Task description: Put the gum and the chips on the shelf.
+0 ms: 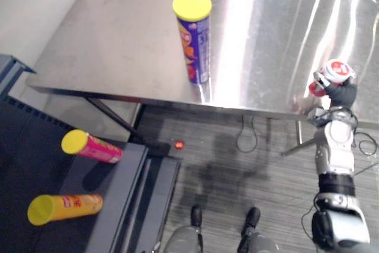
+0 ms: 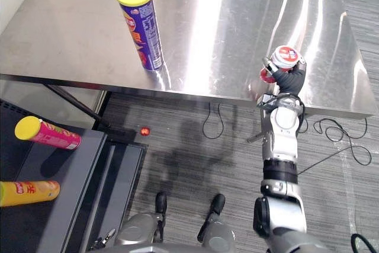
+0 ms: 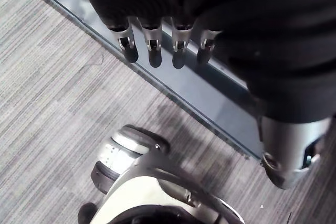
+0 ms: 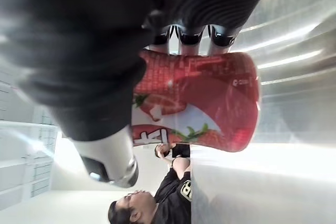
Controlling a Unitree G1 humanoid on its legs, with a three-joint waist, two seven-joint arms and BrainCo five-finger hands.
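The right hand [image 2: 289, 81] is clenched round the red, white-lidded gum canister [image 2: 283, 57] at the steel table's [image 1: 118, 39] near edge, toward its right corner. I'd lift it clear before swinging toward the dark shelf [image 1: 89, 176]. The purple, yellow-lidded chips tube [image 1: 194, 39] stands by the same edge. The left hand [image 3: 152, 51] hangs relaxed.

My left hand [image 3: 178, 51] hangs with its fingers [image 3: 128, 48] relaxed and holding nothing, thumb [image 3: 289, 156] apart, above a blue-grey shelf board [image 3: 210, 95] running slantwise across striped grey carpet [image 3: 58, 93].
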